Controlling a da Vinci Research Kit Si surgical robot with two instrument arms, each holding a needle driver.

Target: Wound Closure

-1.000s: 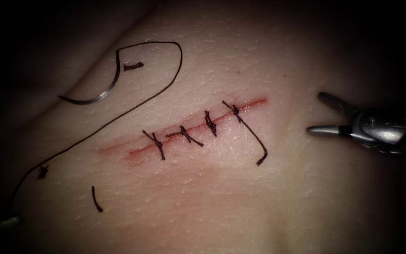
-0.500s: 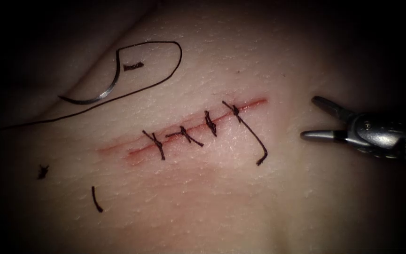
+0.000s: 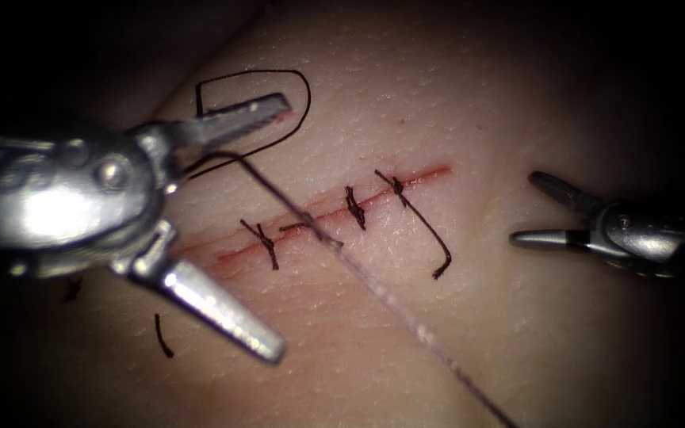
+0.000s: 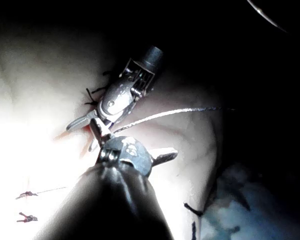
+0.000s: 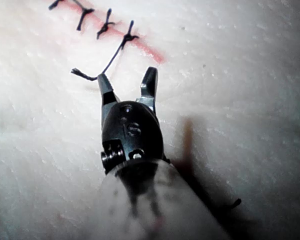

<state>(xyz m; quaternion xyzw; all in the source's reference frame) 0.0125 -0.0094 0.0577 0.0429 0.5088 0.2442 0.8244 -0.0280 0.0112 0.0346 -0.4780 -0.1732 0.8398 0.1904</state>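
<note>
Pale tissue (image 3: 517,349) makes up the ground, dark at its edges. A straight cut (image 3: 418,176) is seen slanting across it between the two tools, lined with red fluid (image 3: 227,257).

- Four dark stitches (image 3: 356,208) are tied across the cut. Their knots sit on the line and their short ends are splayed to either side.
- From the stitch nearest the right tool a long tail (image 3: 430,234) is trailed toward that tool. It ends in a small hook on the right side of the cut.
- The left tool (image 3: 267,228) is held close over the left end of the cut, jaws spread very wide, with nothing clamped between them.
- A strand of thread (image 3: 406,317) is seen running from near the base of those jaws, across the stitches and away past the lower jaw. Whether it touches the tool cannot be told.
- A thread loop (image 3: 304,91) is laid on the tissue just beyond the upper jaw's tip.
- Where the needle lies, and whether it is in the tissue, cannot be told.
- The right tool (image 3: 526,208) is set on the right side of the cut, apart from it, jaws moderately parted and empty.
- In the right wrist view the right tool (image 5: 127,76) is seen with the tail's frayed end (image 5: 77,73) just beside one jaw tip.
- Two cut ends (image 3: 164,337) lie under and beside the left tool's lower jaw.
</note>
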